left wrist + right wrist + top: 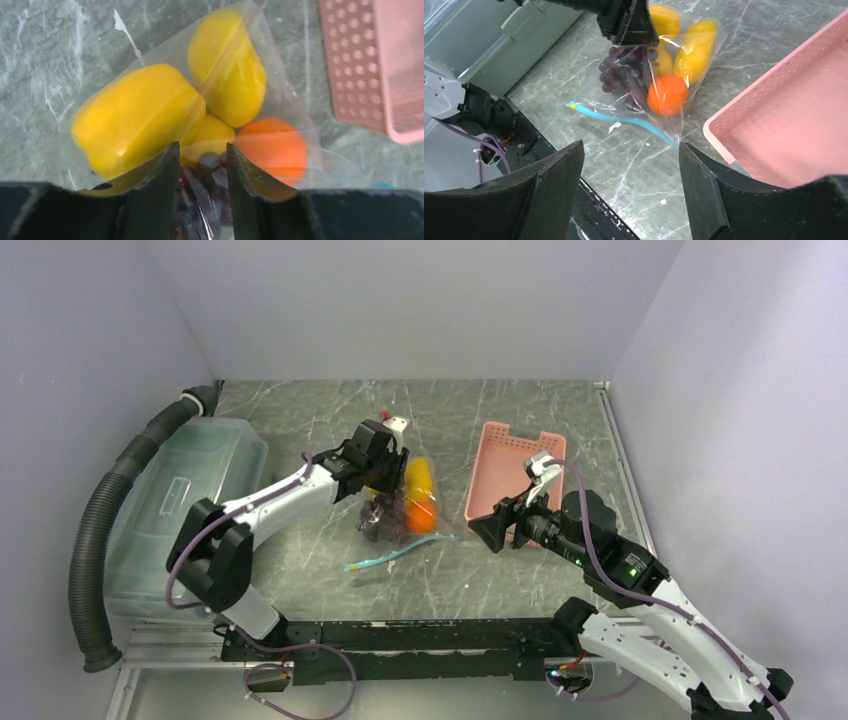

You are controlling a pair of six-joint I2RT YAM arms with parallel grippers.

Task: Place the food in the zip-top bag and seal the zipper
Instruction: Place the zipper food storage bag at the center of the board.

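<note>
The left gripper (202,150) is held part-spread over the grape bunch (621,70); whether the bag is pinched cannot be told. The food (135,112) is seen inside the zip-top bag (666,127). The curled zipper (624,120) is best flattened, then pressed end to end.

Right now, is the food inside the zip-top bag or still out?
Inside. The grape bunch, orange ball and three yellow pieces all show through the zip-top bag; the visible floor of the pink basket is bare.
</note>
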